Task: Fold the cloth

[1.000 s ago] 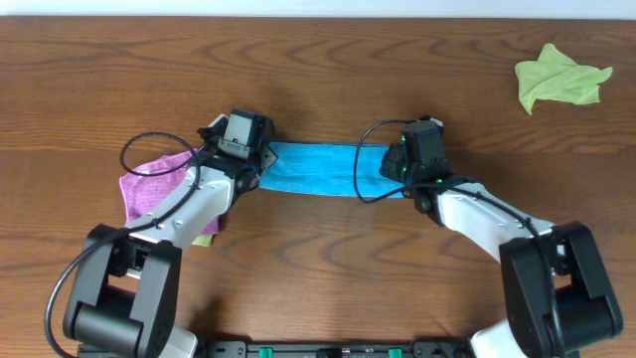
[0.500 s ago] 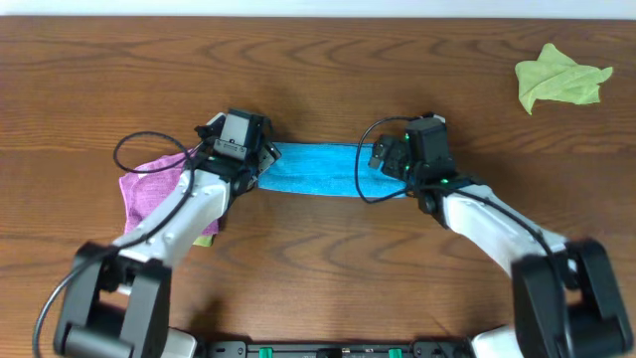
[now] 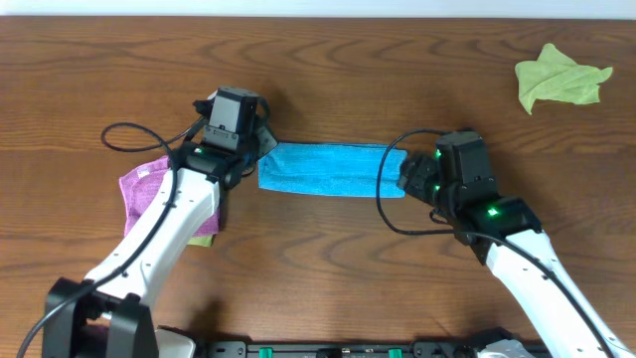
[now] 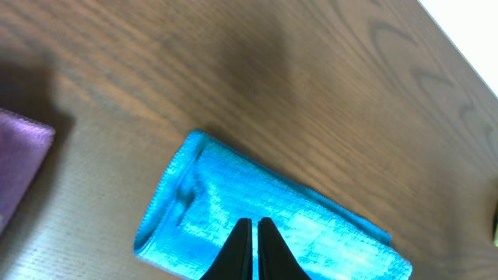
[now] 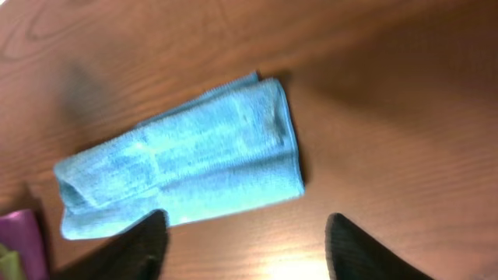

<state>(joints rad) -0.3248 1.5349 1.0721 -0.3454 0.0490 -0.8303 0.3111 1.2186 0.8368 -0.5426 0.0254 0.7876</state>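
Trouble could come from the loose layers. The cloth (image 3: 328, 169) is only laid over itself, so a claw that pinches just the top layer at one end would likely peel the fold open rather than carry the whole strip over.

The left claw (image 4: 253, 249) has its fingers pressed together with nothing between them. It hangs over the cloth near its left end and would need to part before it could grip. The right claw (image 5: 245, 224) stands wide apart near the right end of the cloth and does not appear to touch it. A purple cloth (image 3: 149, 189) lies near the left end, at the left of the overhead frame, and could be caught by mistake.

Sky-blue and fuzzy, the cloth lies flat at the centre of the wooden bench (image 3: 328, 70). It forms a long narrow strip running left to right, with doubled layers and slightly uneven ends. A yellow-green cloth (image 3: 561, 78) sits crumpled, well apart, at upper right.
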